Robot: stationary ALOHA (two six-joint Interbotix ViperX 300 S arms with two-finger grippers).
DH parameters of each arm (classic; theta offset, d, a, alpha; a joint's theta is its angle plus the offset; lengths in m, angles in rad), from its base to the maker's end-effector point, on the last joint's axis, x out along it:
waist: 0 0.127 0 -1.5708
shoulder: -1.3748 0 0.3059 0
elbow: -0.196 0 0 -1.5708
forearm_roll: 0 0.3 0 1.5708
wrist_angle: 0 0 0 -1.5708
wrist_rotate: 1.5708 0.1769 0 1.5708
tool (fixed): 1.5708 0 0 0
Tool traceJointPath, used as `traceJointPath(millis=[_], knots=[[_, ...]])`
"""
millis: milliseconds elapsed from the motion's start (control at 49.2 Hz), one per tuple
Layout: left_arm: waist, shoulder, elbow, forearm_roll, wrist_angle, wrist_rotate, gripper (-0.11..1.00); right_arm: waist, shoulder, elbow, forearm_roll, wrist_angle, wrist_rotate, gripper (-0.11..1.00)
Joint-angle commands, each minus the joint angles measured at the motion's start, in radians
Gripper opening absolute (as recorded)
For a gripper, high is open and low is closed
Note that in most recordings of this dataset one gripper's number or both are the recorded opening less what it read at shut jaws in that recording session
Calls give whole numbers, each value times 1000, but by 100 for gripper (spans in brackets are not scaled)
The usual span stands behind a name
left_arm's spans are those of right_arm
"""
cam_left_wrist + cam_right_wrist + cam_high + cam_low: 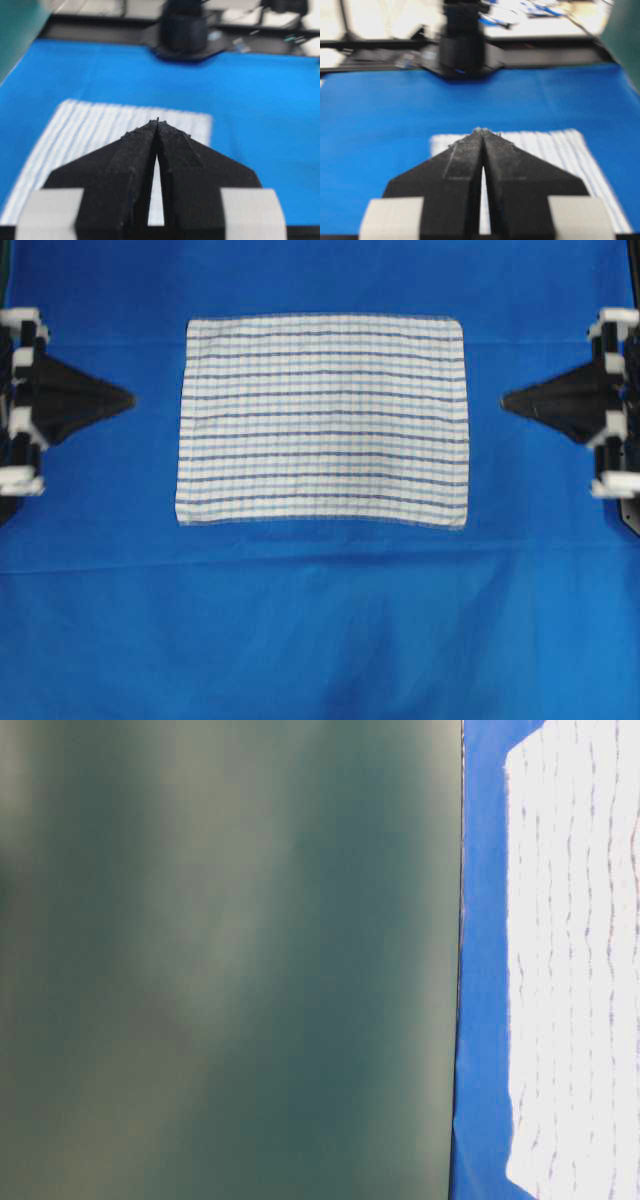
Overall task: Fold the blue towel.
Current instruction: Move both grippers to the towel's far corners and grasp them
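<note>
**Towel flat on the table, both arms moving at the sides**

A plain blue sheet (320,640) covers the table from edge to edge, lightly creased toward the near edge; on it lies the blue towel (322,420), a white woven rectangle with thin dark-blue and light-blue stripes, spread flat and unfolded, set midway between the left and right edges and nearer the far edge than the near one; its long sides run left to right, and its lower edge bows slightly.

A dark green panel (225,960) fills most of the table-level view and blocks nearly everything there; only a strip of sheet and one side of the towel show past it.

The left gripper (128,399) is at the left edge of the table, its jaws clenched to a point with nothing between them, aimed at the towel's left side but well apart from it; the right gripper (506,400) mirrors it at the right edge, jaws likewise pressed together on nothing, clear of the cloth.

In each wrist view the opposite arm's black base (183,30) stands beyond the sheet, blurred.
</note>
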Motion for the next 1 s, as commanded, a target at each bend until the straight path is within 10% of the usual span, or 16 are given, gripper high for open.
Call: traceJointPath(millis=[0,203,366,569,975], knots=[[63,54,-9,-5,-9,-9,0,-60,38,-20,6,3,12,0],[160,207,-18,-5,-32,-37,2,-218,163,-20,6,37,41,0],[244,350,-20,-5,-97,-51,37,-328,282,-32,6,44,43,3],[336,537,-21,-5,-175,-52,86,-431,465,-57,-6,40,41,60],[492,822,-32,-3,-304,-35,83,-532,772,-124,-41,-20,38,56]])
